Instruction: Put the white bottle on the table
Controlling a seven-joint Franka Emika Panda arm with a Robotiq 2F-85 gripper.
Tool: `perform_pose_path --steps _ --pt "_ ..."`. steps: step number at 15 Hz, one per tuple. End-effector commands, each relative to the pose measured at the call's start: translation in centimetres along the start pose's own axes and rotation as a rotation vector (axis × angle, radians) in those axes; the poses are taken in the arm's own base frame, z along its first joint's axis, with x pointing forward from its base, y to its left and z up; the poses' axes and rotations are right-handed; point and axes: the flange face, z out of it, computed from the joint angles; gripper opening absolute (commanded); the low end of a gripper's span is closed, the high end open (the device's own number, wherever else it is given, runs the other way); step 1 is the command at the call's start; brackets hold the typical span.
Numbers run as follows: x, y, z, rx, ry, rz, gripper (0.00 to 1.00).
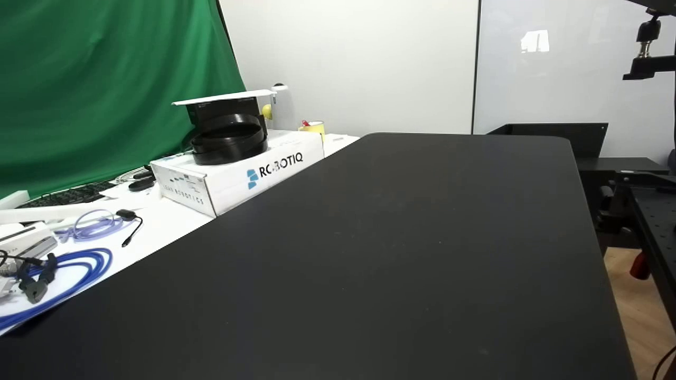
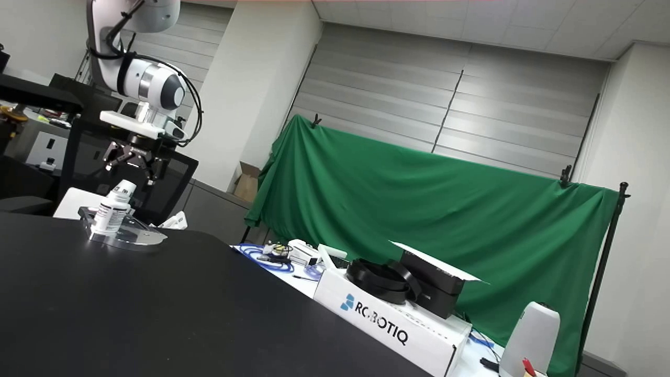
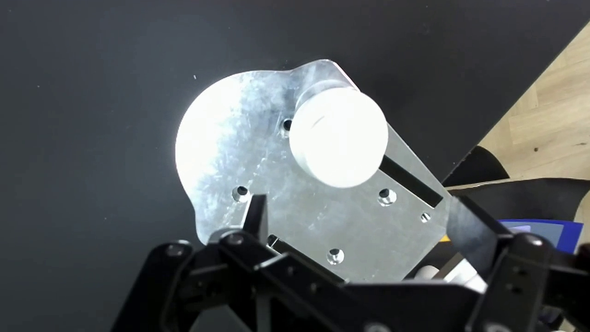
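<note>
The white bottle [image 2: 111,212] with a white cap and dark label print stands upright on a shiny metal plate [image 2: 138,236] at the far end of the black table [image 2: 131,303]. In the wrist view the bottle [image 3: 339,138] is seen from above, on the metal plate [image 3: 221,138], which lies on the table [image 3: 83,152]. My gripper [image 2: 130,175] hangs above the bottle, apart from it. In the wrist view the fingers of my gripper [image 3: 362,221] are spread wide with nothing between them. In an exterior view the table [image 1: 380,237] shows, but the bottle and gripper are out of view.
A white printed Robotiq box [image 1: 264,171] with black rings [image 1: 229,140] on it stands on a white surface beside the table, also in an exterior view [image 2: 387,324]. Blue cables [image 1: 79,269] lie near it. A dark chair [image 2: 178,178] is behind the plate. The table edge [image 3: 498,117] is near the plate.
</note>
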Motion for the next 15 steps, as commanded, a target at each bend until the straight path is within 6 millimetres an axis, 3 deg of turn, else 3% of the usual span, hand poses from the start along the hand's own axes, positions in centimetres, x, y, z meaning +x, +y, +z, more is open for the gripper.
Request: perform_pose_path --steps 1,7,14,15 --pt "-1.0 -0.3 0.3 0.003 0.016 0.046 1.0" --pt "-2.1 -0.5 1.4 0.004 0.016 0.077 1.0" --pt "-3.7 -0.6 1.1 0.002 0.017 0.11 1.0" --pt "-3.9 -0.6 1.1 0.0 0.02 0.116 0.75"
